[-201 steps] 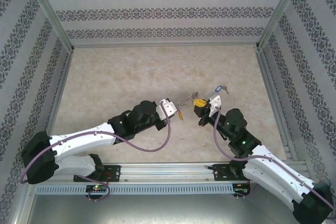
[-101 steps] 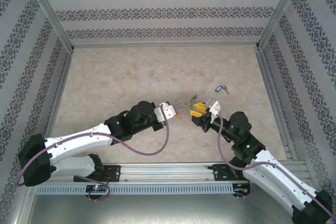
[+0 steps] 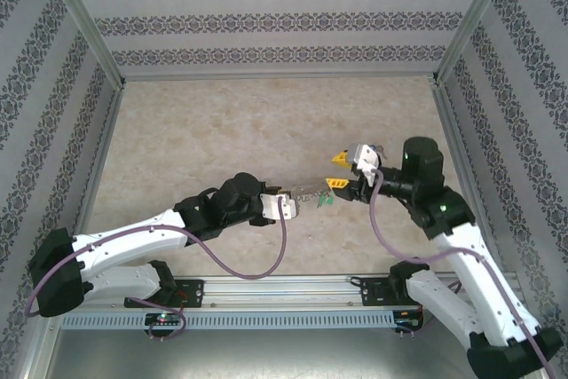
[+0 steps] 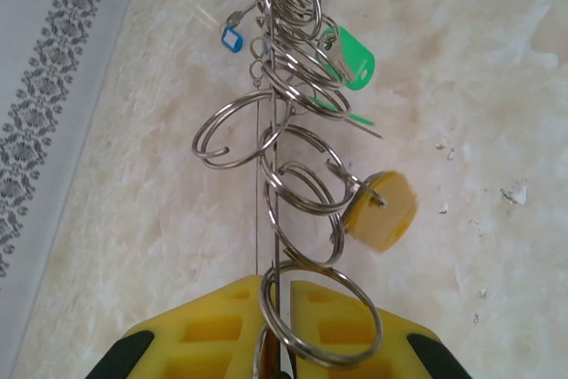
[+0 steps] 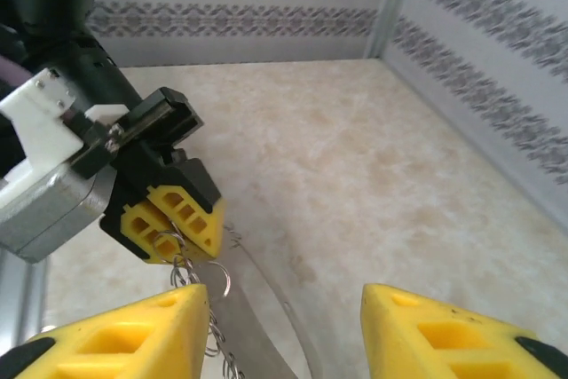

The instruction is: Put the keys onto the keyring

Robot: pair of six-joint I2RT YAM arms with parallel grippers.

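From above, the left gripper (image 3: 291,205) sits near the middle of the mottled beige table (image 3: 195,130). The keyring (image 3: 308,193) pokes out of it toward 3 o'clock. The right gripper (image 3: 337,171) is just beyond the ring's far end, at about 2 o'clock from the left one, and a green key (image 3: 326,201) hangs there.

The left wrist camera gives the detail the overhead view lacks. The left gripper's (image 4: 277,286) ribbed yellow pads are pinched tight on the keyring (image 4: 257,157), a thin grey wire running off toward 12 o'clock. Shiny round split rings (image 4: 306,206) are strung along it. The green key (image 4: 353,59) has a glossy plastic cap and hangs at 1 o'clock. A yellow-capped key (image 4: 382,210), soft and blurred, hangs at 3 o'clock. A blue-capped key (image 4: 232,39) lies on the table at 11 o'clock.

The right wrist camera shows the right gripper (image 5: 284,299) with its blocky yellow fingers (image 5: 124,343) spread apart, holding nothing. The left gripper (image 5: 173,228) is at 10 o'clock, with rings dangling from its pads.
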